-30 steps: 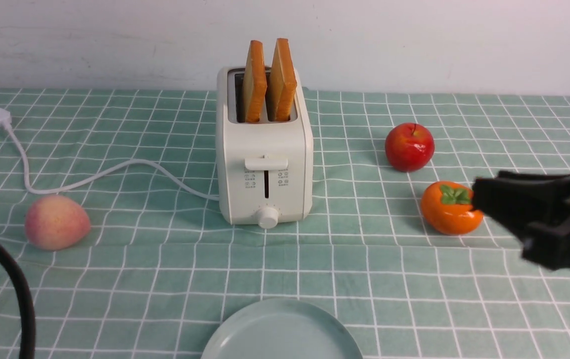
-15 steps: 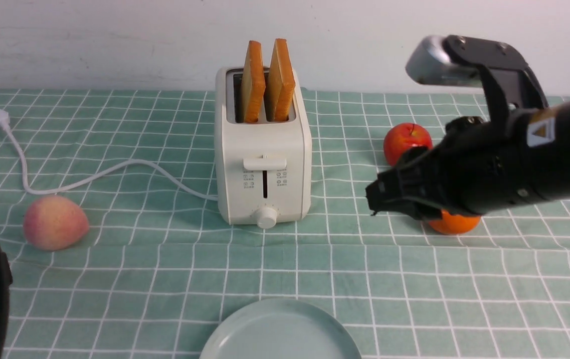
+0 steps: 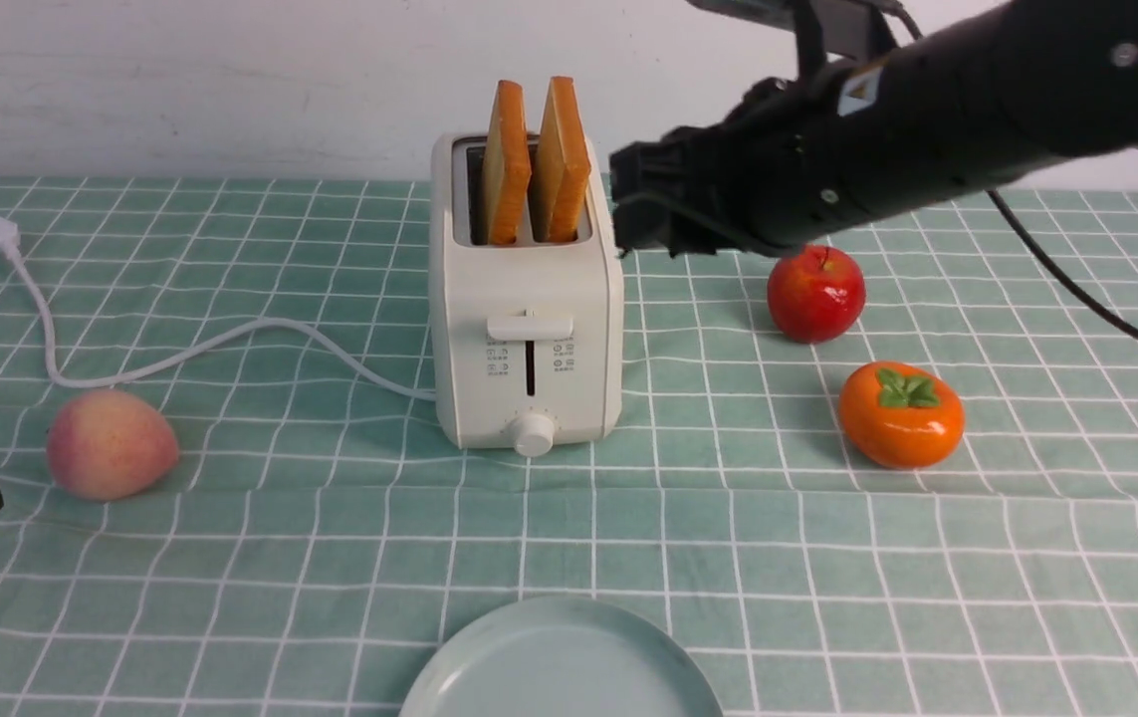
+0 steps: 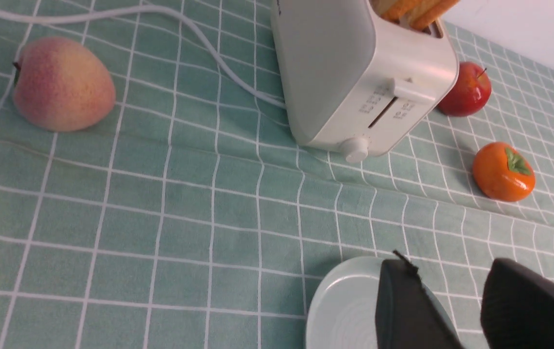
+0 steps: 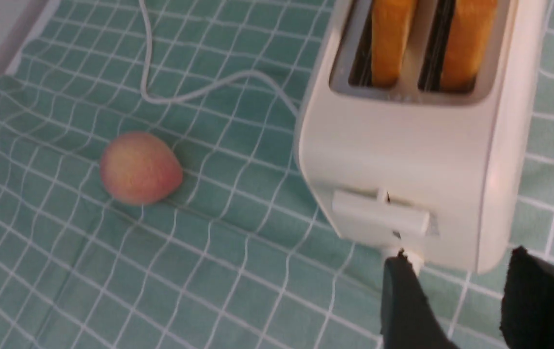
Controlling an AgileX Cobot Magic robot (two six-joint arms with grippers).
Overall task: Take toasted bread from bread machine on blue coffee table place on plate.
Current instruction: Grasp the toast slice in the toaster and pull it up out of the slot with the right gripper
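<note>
The cream-white bread machine (image 3: 527, 329) stands mid-table on the mint-green grid cloth (image 3: 280, 558). Two slices of toasted bread (image 3: 507, 164) (image 3: 564, 159) stand upright in its slots. The right wrist view shows them from above (image 5: 390, 39) (image 5: 468, 39). My right gripper (image 3: 628, 209) is open and empty, raised just right of the toaster's top, apart from the toast. In the right wrist view it (image 5: 466, 276) shows over the toaster's lever end. The pale blue-green plate (image 3: 559, 662) lies at the front edge. My left gripper (image 4: 451, 286) is open and empty, well above the table.
A peach (image 3: 113, 443) lies front left, with the white power cord (image 3: 230, 344) running behind it. A red apple (image 3: 815, 294) and an orange persimmon (image 3: 899, 413) lie right of the toaster, under my right arm. A white wall closes the back.
My right arm has moved from the right, by the persimmon, forward and to the left until its gripper is beside the toaster's top. The left arm has shifted slightly.
</note>
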